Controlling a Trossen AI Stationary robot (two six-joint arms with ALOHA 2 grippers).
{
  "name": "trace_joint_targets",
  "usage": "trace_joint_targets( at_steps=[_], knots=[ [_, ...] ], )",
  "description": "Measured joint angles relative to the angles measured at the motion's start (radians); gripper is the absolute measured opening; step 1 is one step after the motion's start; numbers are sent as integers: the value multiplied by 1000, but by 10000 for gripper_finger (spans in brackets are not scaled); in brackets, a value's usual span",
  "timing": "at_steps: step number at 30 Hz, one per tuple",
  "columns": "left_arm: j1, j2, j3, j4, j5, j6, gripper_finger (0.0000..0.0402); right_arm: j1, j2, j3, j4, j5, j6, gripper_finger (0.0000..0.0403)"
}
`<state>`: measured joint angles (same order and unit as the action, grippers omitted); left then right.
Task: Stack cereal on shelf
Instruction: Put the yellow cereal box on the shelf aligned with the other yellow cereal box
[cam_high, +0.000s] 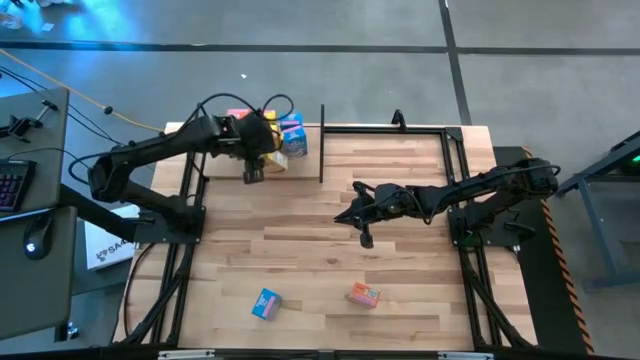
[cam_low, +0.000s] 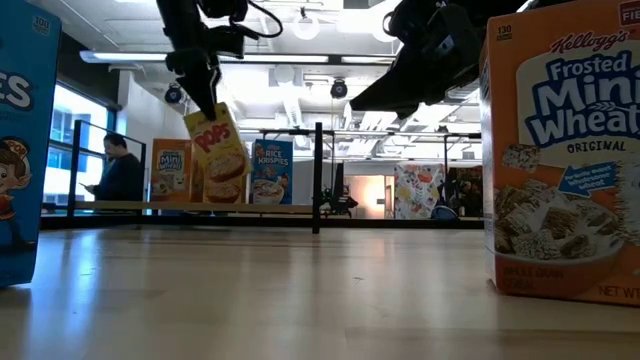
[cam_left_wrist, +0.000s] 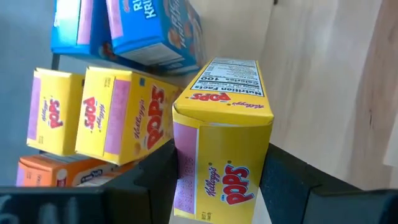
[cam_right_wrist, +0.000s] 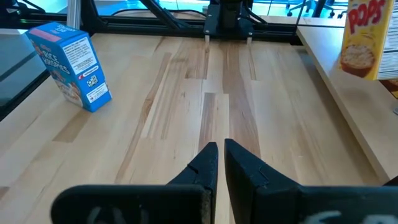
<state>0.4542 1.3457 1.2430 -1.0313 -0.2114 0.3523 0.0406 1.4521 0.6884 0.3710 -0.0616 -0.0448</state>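
A small yellow cardboard Pops cereal box (cam_left_wrist: 222, 137) is held by the left gripper (cam_left_wrist: 217, 180), clamped between its two dark fingers (cam_left_wrist: 287, 177) w/ the jaws pressed on opp. faces of the box. In the low view the same box (cam_low: 222, 152) is seen hanging tilted below the left gripper (cam_low: 203, 92), clear of the tabletop.

Just beyond the held box, on the shelf of thin black metal tube w/ pale wooden base board (cam_low: 318, 176), other boxes are already placed: two more yellow Pops boxes (cam_left_wrist: 99, 115) side by side, an orange box (cam_left_wrist: 50, 171) beneath them, and blue Rice Krispies boxes (cam_left_wrist: 155, 28) next to them on the far side. From above, this cluster (cam_high: 285, 135) is seen close beside the left gripper (cam_high: 255, 168), on the shelf at the table's far-left corner.

The right gripper (cam_right_wrist: 217, 163) is hovering over the striped butcher-block tabletop (cam_high: 300, 250) near mid-table (cam_high: 364, 236), fingers closed together, nothing held. Ahead of it, off to one side, a blue Rice Krispies box (cam_right_wrist: 69, 65) is standing upright on the table. In the high view that blue box (cam_high: 266, 303) and an orange-pink Frosted Mini-Wheats box (cam_high: 364, 295) are located on the near part of the table, well apart from both grippers.

A person (cam_low: 118, 172) is seen in the room beyond the table.
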Motion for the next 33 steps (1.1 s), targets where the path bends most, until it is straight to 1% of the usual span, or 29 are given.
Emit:
trace_joint_targets(
  at_steps=[3, 7, 11, 13, 16, 20, 23, 27, 31, 32, 33],
  knots=[
    [8, 8, 0, -1, 5, -2, 180, 0, 0, 0, 0, 0, -4, 16],
    [22, 45, 0, -34, 38, -23, 180, 0, 0, 0, 0, 0, -2, 16],
    [31, 97, 0, -25, 14, -4, 184, 0, 0, 0, 0, 0, 3, 16],
    [31, 114, 2, -10, -10, 14, 195, 0, 0, 0, 0, 0, 3, 16],
    [30, 133, 7, -5, -28, 35, 222, 0, 0, 0, 0, 0, 3, 16],
    [30, 137, 16, -19, -56, 45, 263, 0, 0, 0, 0, 0, 2, 16],
    [30, 131, 22, -23, -87, 46, 282, 0, 0, 0, 0, 0, 3, 16],
    [30, 113, 44, -21, -98, 61, 286, 0, 0, 0, 0, 0, 3, 16],
    [11, 83, 85, -38, -131, 74, 283, 0, 0, 0, 0, 0, 3, 16],
    [5, 68, 90, -46, -120, 55, 280, 0, 0, 0, 0, 0, 3, 16],
    [0, 46, 89, -50, -84, 26, 275, 0, 0, 0, -1, 0, 3, 16]
  ],
)
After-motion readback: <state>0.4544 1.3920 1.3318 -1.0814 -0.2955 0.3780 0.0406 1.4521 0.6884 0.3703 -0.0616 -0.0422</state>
